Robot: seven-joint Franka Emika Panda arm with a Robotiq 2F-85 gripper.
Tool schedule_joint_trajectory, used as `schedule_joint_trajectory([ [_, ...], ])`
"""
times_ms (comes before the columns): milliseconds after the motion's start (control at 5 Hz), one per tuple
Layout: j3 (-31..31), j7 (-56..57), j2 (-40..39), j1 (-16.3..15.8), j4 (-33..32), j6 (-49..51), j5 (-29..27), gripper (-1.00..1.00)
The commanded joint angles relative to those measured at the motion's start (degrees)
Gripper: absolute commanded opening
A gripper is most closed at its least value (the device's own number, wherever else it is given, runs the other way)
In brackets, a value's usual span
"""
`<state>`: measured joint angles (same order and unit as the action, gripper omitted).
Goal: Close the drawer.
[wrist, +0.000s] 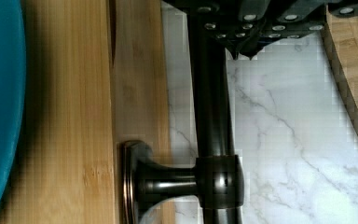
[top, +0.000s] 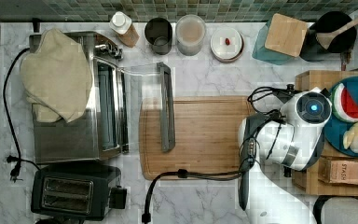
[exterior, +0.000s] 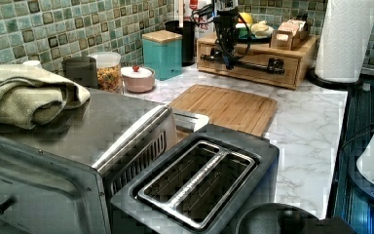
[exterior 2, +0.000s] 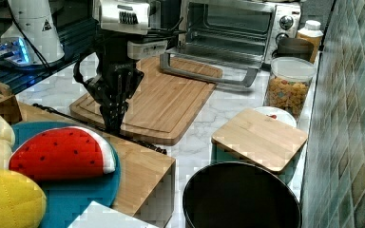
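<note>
- The gripper [wrist: 242, 46] hangs right at the drawer's dark metal handle bar [wrist: 212, 116]. Its black body covers one end of the bar, and I cannot tell whether the claw is open or closed, or whether it has hold of the bar.
- The bar stands off the drawer [wrist: 140, 93] on a round post [wrist: 168, 179]. A thin dark seam separates the drawer front from the top of the bamboo box [wrist: 65, 116], and a teal plate [wrist: 0, 93] rests on that box.
- White marble counter [wrist: 284, 140] lies beyond the bar, with the rim of the grooved cutting board [wrist: 354, 70] at its far side.
- In the right view the gripper [exterior 2: 113, 124] points straight down at centre left of the frame, its tip at the bar [exterior 2: 138, 141]. The bamboo box [exterior 2: 138, 164] is at lower left and carries the teal plate [exterior 2: 95, 194] with a plush watermelon slice [exterior 2: 59, 154].
- In the left view the drawer [exterior: 285, 75] sits in the upper middle of the frame, the handle bar [exterior: 253, 63] across its front and the gripper [exterior: 226, 48] at the bar's left part.
- In the top view the white arm [top: 284, 140] covers the box's left edge at right of centre; the cutting board [top: 205, 135] lies just beside it.
- Farther off, at the top view's left, a toaster oven [top: 74, 130] stands with its door [top: 165, 107] down, a beige towel [top: 56, 74] on top, and a black toaster [top: 70, 191] below it.
</note>
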<state>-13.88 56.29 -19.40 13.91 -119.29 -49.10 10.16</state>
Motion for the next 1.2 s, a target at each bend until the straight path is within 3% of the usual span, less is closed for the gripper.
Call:
schedule_joint_trajectory([
  [200, -6.7, -2.8, 0.0, 5.0, 7.1, -2.6, 1.9, -1.00],
  [1200, -7.3, -2.6, -0.1, 4.4, 7.1, -2.7, 1.5, -1.00],
])
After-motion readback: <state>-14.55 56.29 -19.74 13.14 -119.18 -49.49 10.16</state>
